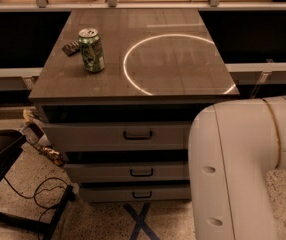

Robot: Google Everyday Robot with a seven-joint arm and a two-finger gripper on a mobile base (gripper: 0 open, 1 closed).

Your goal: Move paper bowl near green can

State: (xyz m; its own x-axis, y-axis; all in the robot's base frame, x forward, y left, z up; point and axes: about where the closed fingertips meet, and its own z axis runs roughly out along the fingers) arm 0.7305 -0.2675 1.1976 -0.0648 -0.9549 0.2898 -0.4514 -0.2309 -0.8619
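Camera view: the one view, looking down over the table point(183, 84) from the near side.
Green can: upright on the far-left part of the table point(91, 50), silver top up.
Beside the can: a small dark flat object point(71, 47) just to its left, very close; I cannot tell whether they touch.
Paper bowl: nowhere in sight, neither on the table nor by the drawers point(138, 134) below.
Bright ring point(125, 69): a thin circle of light on the tabletop, right of the can; flat, not a bowl.
Arm point(243, 169): a bulky white link fills the near-right corner, off the table.
End effector: out of view, shut, but whether it is grasping anything cannot be told.
Step in hand: judged to be already under way, with the bowl not yet located and nothing near the can.
Next move calls for: finding the bowl first, then a grasp on its rim and a set-down on the bare table right of the can, without knocking it.
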